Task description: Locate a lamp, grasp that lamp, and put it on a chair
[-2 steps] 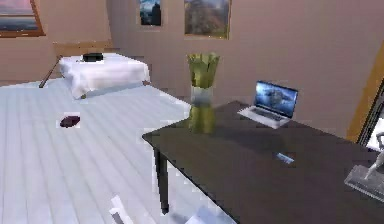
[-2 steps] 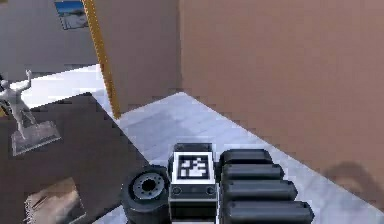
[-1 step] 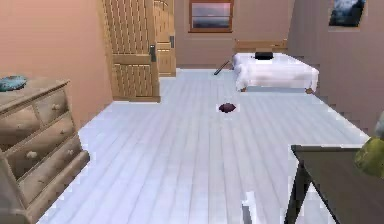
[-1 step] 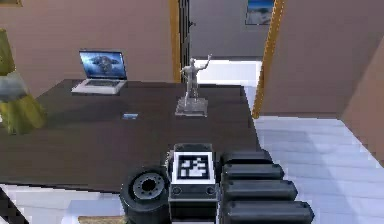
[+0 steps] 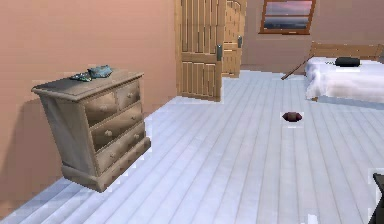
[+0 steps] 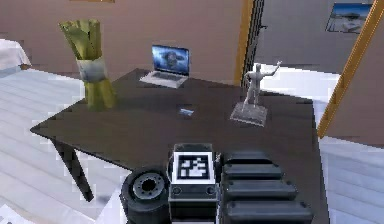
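Dark tabletop [image 6: 130, 125] spans the middle of the arm side view. At its upper left end stands a tall yellow-green bundle [image 6: 88, 60] with a pale band. Its shape does not settle whether it is the lamp.

Right of it, along the table's far edge, an open laptop [image 6: 166, 64] faces the camera. A small pale item [image 6: 186, 110] lies flat near the table's centre. Toward the right end a grey statue [image 6: 254, 92] stands upright on a square base, well apart from the bundle.

At the bottom edge, the gripper [image 6: 148, 190] shows as a dark round body left of a white square [image 6: 195, 166] with black marks, and the ribbed dark arm [image 6: 255, 190] lies to the right. Its far end cannot be made out against the table, so whether it holds anything cannot be told.

In the forward view a wooden dresser [image 5: 95, 125] sits at the left against a pinkish wall, with some dark objects [image 5: 93, 72] on top. A wooden door [image 5: 200, 48] stands at upper centre and a framed picture [image 5: 287, 15] hangs to its right. A bed [image 5: 345, 78] lies at the upper right, and a small dark round thing [image 5: 292, 117] rests on the pale plank floor [image 5: 230, 150].
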Motion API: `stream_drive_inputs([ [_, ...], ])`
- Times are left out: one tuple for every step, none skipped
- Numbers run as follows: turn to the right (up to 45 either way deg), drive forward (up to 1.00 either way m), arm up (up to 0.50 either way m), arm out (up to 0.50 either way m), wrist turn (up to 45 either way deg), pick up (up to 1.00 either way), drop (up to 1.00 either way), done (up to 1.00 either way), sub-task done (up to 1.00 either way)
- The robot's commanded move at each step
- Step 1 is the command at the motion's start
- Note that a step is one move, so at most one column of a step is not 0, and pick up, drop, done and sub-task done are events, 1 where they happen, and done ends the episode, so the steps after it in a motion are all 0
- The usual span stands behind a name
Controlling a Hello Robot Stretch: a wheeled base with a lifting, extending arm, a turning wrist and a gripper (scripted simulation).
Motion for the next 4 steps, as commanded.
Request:
stream_drive_inputs([
  [0.0,0.00,0.00,0.34,0.0,0.00,0.00,0.00,0.00],
  [0.0,0.00,0.00,0.00,45.0,0.00,0.00,0.00,0.00],
  [0.0,0.00,0.00,0.00,18.0,0.00,0.00,0.00,0.00],
  [0.0,0.00,-0.32,0.00,0.0,0.00,0.00,0.00,0.00],
])
